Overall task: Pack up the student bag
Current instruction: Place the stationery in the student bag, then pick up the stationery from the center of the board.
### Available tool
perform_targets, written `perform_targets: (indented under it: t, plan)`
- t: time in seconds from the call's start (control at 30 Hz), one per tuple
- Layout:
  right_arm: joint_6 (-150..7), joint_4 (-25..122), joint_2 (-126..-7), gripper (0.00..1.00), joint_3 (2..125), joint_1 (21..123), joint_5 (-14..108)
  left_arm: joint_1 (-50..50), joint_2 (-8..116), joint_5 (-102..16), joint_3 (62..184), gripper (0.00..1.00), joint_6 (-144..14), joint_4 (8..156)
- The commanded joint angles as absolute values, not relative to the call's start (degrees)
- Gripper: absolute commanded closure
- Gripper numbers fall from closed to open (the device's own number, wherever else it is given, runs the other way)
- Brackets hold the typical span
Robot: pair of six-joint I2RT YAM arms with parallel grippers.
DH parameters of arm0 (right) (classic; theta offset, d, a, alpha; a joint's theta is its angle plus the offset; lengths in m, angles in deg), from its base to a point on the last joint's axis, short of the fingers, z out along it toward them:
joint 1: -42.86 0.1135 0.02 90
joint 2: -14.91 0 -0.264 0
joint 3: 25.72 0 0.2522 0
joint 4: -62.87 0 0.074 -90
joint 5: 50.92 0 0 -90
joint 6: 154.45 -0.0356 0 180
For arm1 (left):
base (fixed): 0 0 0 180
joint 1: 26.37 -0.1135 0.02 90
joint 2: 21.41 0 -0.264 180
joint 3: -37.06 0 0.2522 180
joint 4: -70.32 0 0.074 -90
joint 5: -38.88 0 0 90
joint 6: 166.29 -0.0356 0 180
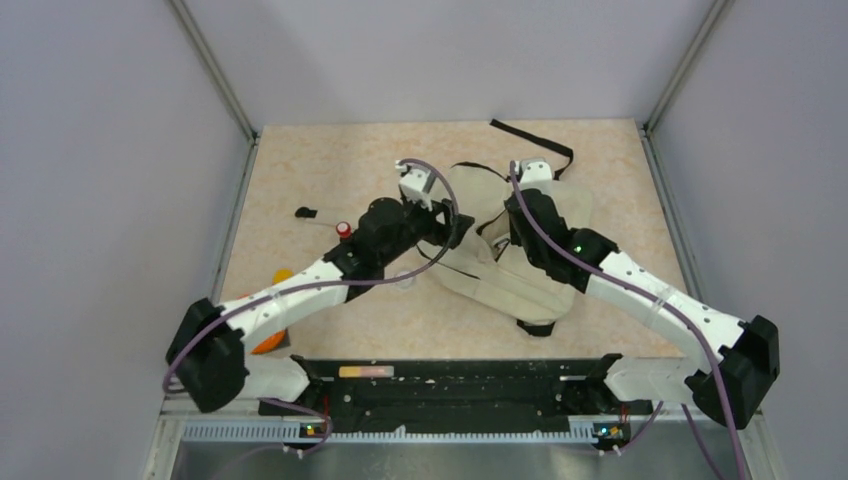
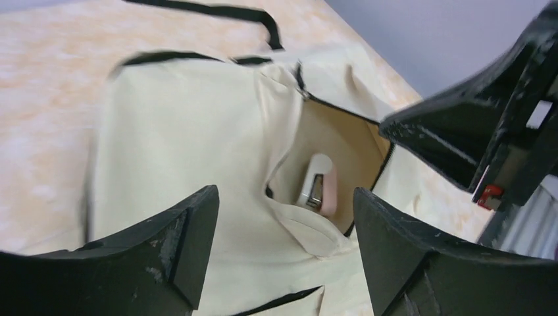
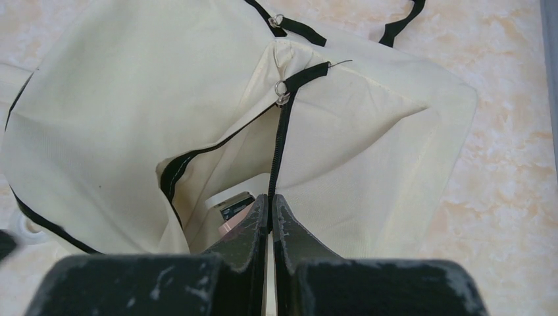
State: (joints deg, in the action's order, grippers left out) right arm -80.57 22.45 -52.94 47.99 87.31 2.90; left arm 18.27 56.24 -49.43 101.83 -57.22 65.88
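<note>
The student bag (image 1: pixel 520 275), cream with black zippers, lies flat in the middle of the table with its mouth open. My left gripper (image 2: pixel 286 210) hangs open just above the bag's (image 2: pixel 177 131) opening, nothing between its fingers. Inside the pocket lies a pink-and-white item (image 2: pixel 321 191). My right gripper (image 3: pixel 270 204) is shut on the black zipper edge (image 3: pixel 279 145) of the bag (image 3: pixel 131 105) and holds the opening up. The pink item (image 3: pixel 233 210) shows just left of its fingers. In the top view both grippers meet over the bag, left (image 1: pixel 455 228) and right (image 1: pixel 512 228).
A black strap (image 1: pixel 535 140) trails from the bag toward the far edge. Left of the bag lie a small red-capped item (image 1: pixel 343 229) and a small black object (image 1: pixel 306 212). An orange thing (image 1: pixel 270 340) sits partly under the left arm. Grey walls enclose the table.
</note>
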Motion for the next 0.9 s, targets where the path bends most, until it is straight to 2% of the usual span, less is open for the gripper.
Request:
perform_targets:
  t: [0.0,0.13,0.3,0.6,0.87]
  plan:
    - [-80.4,25.4,-50.1,1.0,48.7,87.5,2.7,18.2,48.3,-64.4,98.2,0.2,-56.3,81.5]
    - [-80.4,25.7,-50.4,1.0,48.7,87.5,3.6,16.8,42.6,-69.8,92.1,0.19,-54.1,90.6]
    - [-80.3,26.7,-50.6,1.0,48.6,87.5,4.5,15.2,43.3,-68.4,89.6,0.21,-52.4,96.9]
    - [-80.6,26.4,-50.6,1.0,48.5,87.4,5.4,14.3,53.7,-73.3,92.1,0.33,-52.0,99.5]
    - [-80.5,26.3,-50.5,1.0,48.5,87.6,5.4,14.3,57.3,-70.9,91.6,0.36,-51.9,93.5]
